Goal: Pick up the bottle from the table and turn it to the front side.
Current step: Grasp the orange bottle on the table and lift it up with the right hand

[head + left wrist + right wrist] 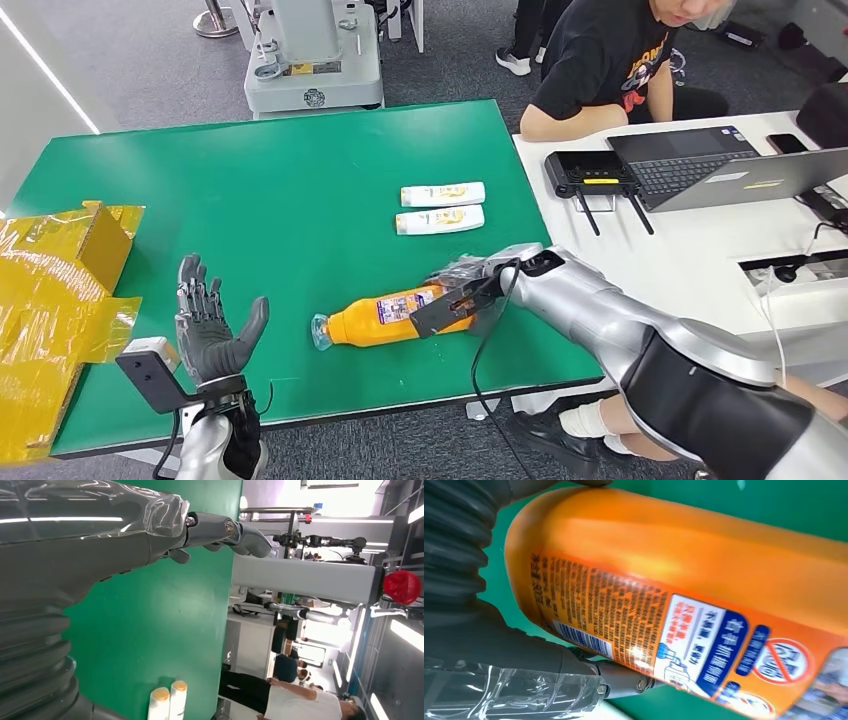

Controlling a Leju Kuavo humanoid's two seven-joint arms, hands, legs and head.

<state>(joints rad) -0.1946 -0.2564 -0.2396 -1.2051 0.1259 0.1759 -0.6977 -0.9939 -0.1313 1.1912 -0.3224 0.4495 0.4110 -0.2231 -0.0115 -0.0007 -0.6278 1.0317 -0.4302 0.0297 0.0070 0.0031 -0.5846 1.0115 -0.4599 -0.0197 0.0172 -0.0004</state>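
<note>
**Head view: right hand at the bottle's base, left hand raised and spread**

Head view shows the green table (250,180) running from the robot's near edge to a grey machine base (313,60) at the far side, with a white desk (700,250) butted against its right side. Broad bare green lies across the middle and the far left. Yellow packaging (55,300) sits over the table's left near corner, partly cut off by the picture's edge.

The right arm reaches in from the lower right, and the right hand (470,285) covers the base end of the bottle (385,317). Its fingers are hidden behind the wrist camera and a clear wrap, so I cannot tell whether they grip the bottle or merely touch it. In the right wrist view the bottle's printed back label (624,615) faces the camera, with the thumb along one side.

The bottle is orange and lies on its side near the table's front edge, cap end toward the left hand.

The left hand (210,325) is upright near the front edge, palm toward the bottle, fingers apart and holding nothing, well apart from it.

Two small white bottles (441,207) lie side by side beyond the orange one.
</note>
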